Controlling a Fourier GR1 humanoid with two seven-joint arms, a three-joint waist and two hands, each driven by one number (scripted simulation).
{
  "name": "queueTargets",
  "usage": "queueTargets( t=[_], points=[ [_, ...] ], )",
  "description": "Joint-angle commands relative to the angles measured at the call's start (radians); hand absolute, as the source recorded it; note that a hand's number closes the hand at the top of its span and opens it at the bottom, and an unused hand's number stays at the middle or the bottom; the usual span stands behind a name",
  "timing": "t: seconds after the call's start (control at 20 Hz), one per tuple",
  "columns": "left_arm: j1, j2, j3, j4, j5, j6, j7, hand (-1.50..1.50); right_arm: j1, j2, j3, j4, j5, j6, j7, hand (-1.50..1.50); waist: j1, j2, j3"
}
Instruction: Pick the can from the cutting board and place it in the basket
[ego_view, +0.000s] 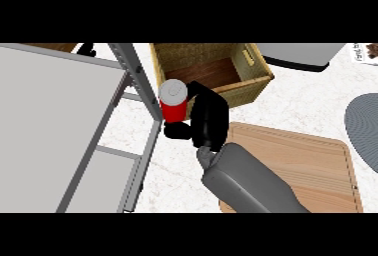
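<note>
— Red can (173, 103) with a silver top: where is it?
— Centre of the frame, grasped by the right robot hand (204, 120), just beside the woven basket's (251, 89) front-left corner, off the wooden cutting board (303, 160) at lower right, above the white counter (310, 100).

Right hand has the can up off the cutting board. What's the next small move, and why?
Probably carry the can a little further toward the basket's open middle before letting go. The right hand holds it beside the basket's near-left corner, not over the opening, with the cutting board off to its lower right.
</note>
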Motion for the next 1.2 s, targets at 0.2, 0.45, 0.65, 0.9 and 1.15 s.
queueTargets(
  t=[0.2, 0.45, 0.65, 0.9, 1.15],
  points=[
    [0.013, -0.052, -0.043, 0.023, 0.002, -0.026, 0.001, 0.0, -0.254, 0.003, -0.022, 0.1, 0.061, -0.154, 0.156, 1.5, -0.01, -0.016, -0.012],
    [0.007, -0.064, -0.037, 0.034, -0.005, -0.012, 0.01, 0.0, -0.387, 0.003, -0.068, 0.185, 0.065, -0.152, 0.211, 1.5, -0.016, -0.019, -0.014],
    [0.03, -0.058, -0.033, 0.025, -0.01, -0.019, -0.002, 0.0, -0.478, 0.003, -0.146, 0.271, 0.101, -0.206, 0.224, 1.5, -0.02, -0.019, -0.014],
    [0.04, -0.059, -0.019, 0.025, -0.017, -0.006, -0.002, 0.0, -0.597, 0.003, -0.216, 0.382, 0.128, -0.225, 0.259, 1.5, -0.032, -0.018, -0.016],
    [0.05, -0.051, -0.011, 0.017, -0.014, -0.02, 0.007, 0.0, -0.718, 0.003, -0.267, 0.525, 0.155, -0.195, 0.303, 1.5, -0.049, -0.015, -0.016]
  ],
)
